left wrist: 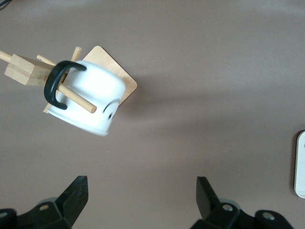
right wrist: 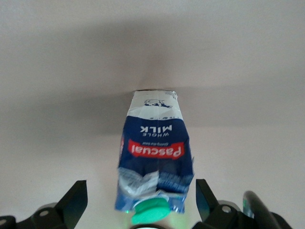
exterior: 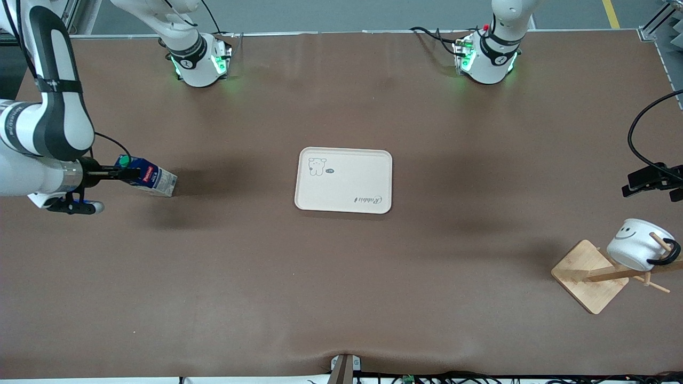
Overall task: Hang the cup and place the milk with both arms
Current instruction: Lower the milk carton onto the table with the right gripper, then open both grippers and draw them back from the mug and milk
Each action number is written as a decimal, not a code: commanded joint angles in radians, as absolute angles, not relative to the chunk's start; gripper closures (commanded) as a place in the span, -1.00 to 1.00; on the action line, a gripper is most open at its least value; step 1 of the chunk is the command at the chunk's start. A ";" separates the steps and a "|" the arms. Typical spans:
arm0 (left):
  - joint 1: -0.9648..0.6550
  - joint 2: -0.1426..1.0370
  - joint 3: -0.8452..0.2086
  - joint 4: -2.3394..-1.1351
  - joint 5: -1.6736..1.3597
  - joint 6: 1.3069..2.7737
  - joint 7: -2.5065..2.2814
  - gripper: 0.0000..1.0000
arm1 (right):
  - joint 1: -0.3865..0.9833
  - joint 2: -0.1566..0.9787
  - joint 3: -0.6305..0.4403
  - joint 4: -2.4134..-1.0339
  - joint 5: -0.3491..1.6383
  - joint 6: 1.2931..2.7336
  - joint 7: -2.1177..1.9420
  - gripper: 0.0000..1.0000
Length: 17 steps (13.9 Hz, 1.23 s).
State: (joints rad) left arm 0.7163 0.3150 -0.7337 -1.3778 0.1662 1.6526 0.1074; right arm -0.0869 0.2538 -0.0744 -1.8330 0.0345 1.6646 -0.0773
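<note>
You had the right gripper [exterior: 129,174] at the milk [exterior: 150,180], low over the table [exterior: 341,298] at the right arm's end. In the right wrist view its fingers [right wrist: 71,202] stood spread wide on either side of the carton, clear of its walls, so the grip was released. The milk stood upright, its base on the table and its green cap [right wrist: 149,212] toward the gripper.

The tray [exterior: 344,180] lay at the middle of the table, well apart from the milk, with bare table between them.

The cup [exterior: 635,244] hung by its black handle [left wrist: 56,86] on a peg of the wooden rack [exterior: 589,276] at the left arm's end, nearer to the front camera than the tray.

Your left gripper [left wrist: 140,200] hovered over the table beside the rack, fingers [left wrist: 75,196] spread and holding nothing.
</note>
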 commanded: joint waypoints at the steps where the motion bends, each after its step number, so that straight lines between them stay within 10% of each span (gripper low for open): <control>1: 0.724 0.282 -0.746 -1.401 0.158 1.647 0.092 -1.00 | -0.068 0.339 -0.066 -1.570 0.011 1.426 -0.081 -1.00; 5: 0.623 0.226 -0.671 -1.430 0.158 1.647 0.092 -1.00 | -0.003 0.382 -0.064 -1.255 -0.054 1.213 -0.083 -1.00; 10: 0.225 0.161 -0.280 -1.424 0.143 1.625 0.103 -1.00 | 0.067 0.319 -0.034 -1.154 -0.051 1.201 -0.126 -1.00; 17: -0.043 0.039 0.003 -1.501 0.069 1.539 0.092 -1.00 | 0.038 0.071 -0.038 -1.387 -0.035 1.210 -0.123 -1.00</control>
State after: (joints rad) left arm -0.0034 0.1128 -0.0509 -1.4198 0.1142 1.5414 0.0991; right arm 0.0527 0.1902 -0.0478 -1.2005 -0.0275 1.1170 -0.1087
